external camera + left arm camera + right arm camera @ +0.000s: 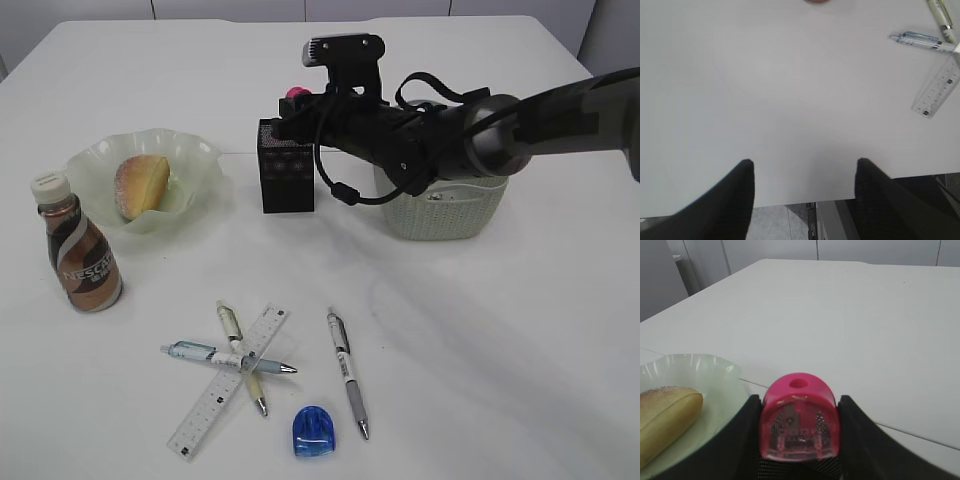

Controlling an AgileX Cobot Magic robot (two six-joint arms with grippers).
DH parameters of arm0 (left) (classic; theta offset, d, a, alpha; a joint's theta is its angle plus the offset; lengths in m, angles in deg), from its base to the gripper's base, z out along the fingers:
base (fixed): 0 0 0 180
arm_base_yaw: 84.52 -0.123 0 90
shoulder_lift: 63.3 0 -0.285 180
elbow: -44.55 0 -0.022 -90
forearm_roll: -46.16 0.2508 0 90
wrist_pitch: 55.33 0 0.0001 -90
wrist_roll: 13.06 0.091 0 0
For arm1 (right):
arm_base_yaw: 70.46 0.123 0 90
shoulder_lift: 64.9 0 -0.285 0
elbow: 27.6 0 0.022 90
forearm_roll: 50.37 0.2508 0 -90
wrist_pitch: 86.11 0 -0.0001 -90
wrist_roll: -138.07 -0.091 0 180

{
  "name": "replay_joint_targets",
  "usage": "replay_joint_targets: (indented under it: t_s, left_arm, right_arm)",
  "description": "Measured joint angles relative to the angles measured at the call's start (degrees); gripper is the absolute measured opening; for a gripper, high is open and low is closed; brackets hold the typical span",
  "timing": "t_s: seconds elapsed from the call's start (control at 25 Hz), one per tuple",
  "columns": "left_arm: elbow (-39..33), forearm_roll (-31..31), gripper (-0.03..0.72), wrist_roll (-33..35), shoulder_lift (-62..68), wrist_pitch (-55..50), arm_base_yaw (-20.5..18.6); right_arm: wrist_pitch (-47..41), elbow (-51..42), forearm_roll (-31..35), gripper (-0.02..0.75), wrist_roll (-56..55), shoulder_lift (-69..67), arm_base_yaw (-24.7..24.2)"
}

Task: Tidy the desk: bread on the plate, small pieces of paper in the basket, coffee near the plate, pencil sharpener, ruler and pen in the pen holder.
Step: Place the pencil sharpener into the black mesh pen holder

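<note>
We see the right gripper (pixel 799 440) pinching a pink pencil sharpener (pixel 799 417) between its two black fingers (pixel 742 435), rounded end up and its pencil hole facing the wrist camera. In the exterior view this gripper (pixel 292 110) hangs directly above the pen holder (pixel 286 170), a black mesh box standing upright on the desk (pixel 500 330), with the pink sharpener (pixel 296 94) just showing above it. Behind the arm sits the basket (pixel 445 215), just beside the pen holder.

The left gripper (pixel 802 195) hangs over bare desk near its front edge, jaws spread and holding nothing.

The bread (pixel 140 186) lies in the plate (pixel 200 160), its long axis running from near left up to far right, tilted against the dish wall. The coffee (pixel 80 250) stands upright just beside the plate, cap up.

The ruler (pixel 228 382) lies flat, its long axis diagonal from near left to far right. Across it lies a blue pen (pixel 228 358), almost level, tip pointing right, and under them a yellowish pen (pixel 242 355) whose tip points toward the near edge. A grey pen (pixel 347 370) lies apart to the right, tip also toward the near edge. A blue pencil sharpener (pixel 314 431) rests between the pens, nearest the front edge.
</note>
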State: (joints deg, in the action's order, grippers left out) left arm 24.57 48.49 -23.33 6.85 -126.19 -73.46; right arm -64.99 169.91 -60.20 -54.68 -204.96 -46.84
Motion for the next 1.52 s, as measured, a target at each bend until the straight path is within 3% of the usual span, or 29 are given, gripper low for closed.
replay_joint_targets:
  t_s: [0.28,1.52]
  left_arm:
    - [0.0,0.0,0.461,0.0,0.0,0.0,0.0]
    - [0.0,0.0,0.461,0.0,0.0,0.0,0.0]
  right_arm:
    - [0.4,0.0,-5.5,0.304,0.0,0.0,1.2]
    - [-1.4,4.7,-5.5,0.304,0.6,-3.4,1.4]
